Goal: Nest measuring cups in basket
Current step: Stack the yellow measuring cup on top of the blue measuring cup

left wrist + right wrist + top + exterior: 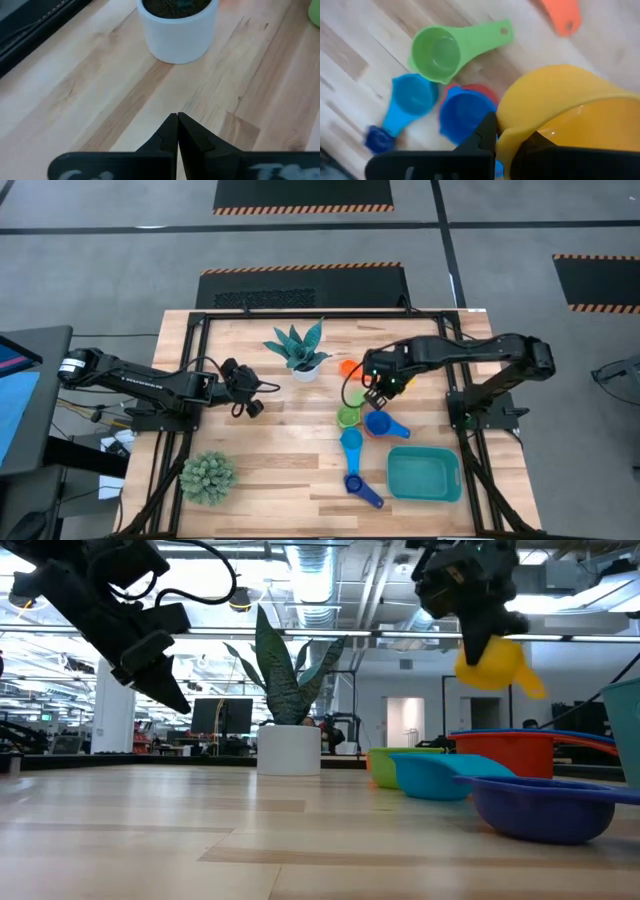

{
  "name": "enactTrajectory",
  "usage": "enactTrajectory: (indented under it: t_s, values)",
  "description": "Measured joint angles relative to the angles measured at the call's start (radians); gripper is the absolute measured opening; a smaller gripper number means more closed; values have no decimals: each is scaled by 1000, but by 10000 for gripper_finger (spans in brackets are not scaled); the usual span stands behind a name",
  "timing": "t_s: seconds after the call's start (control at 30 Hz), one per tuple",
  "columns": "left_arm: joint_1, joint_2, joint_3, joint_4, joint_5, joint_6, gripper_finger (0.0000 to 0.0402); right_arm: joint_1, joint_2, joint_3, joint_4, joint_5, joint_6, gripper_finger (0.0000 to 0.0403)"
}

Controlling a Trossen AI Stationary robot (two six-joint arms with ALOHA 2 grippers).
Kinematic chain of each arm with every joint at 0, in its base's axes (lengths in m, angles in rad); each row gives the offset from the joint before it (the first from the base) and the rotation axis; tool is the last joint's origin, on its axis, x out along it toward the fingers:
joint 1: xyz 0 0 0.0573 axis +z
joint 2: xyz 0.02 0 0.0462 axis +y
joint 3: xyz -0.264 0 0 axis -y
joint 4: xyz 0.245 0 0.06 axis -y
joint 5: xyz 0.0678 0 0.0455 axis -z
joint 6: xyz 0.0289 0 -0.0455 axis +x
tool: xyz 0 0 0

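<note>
My right gripper [478, 632] [377, 391] is shut on a yellow measuring cup [490, 665] [570, 107] and holds it in the air above the other cups. On the table below lie a green cup [435, 52] [349, 417], a light blue cup [412, 97] [351, 442], a blue cup sitting inside a red one [465, 112] [378, 423], a dark blue cup [361, 487] and an orange cup [348, 367]. The teal basket [424, 473] stands near the table's near right corner. My left gripper [177, 122] [246, 392] is shut and hovers left of the white pot. My right gripper holds the yellow cup by its wall at the rim [507, 142], one finger [487, 132] outside the bowl and one [535, 147] inside. The fingers come from above, pointing down. The cup is lifted clear and tilted, its handle [530, 685] sloping downward.
A snake plant in a white pot [303, 358] [177, 30] stands at the table's far middle. A round spiky plant [208, 477] sits near the near left corner. Bare wood lies between the two arms [290, 430].
</note>
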Motion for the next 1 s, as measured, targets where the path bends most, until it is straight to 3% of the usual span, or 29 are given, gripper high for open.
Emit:
enactTrajectory:
  t_s: [0.2,0.4,0.7,1.0]
  values:
    - [0,0,0,0,27,-29,0,111,10,0,33,-28,303,29]
    - [0,0,0,0,23,-48,0,161,46,-2,85,-12,482,30]
    - [0,0,0,-9,20,-45,0,198,168,0,136,-22,534,34]
    - [0,0,0,-9,24,-25,0,203,173,0,183,-20,519,55]
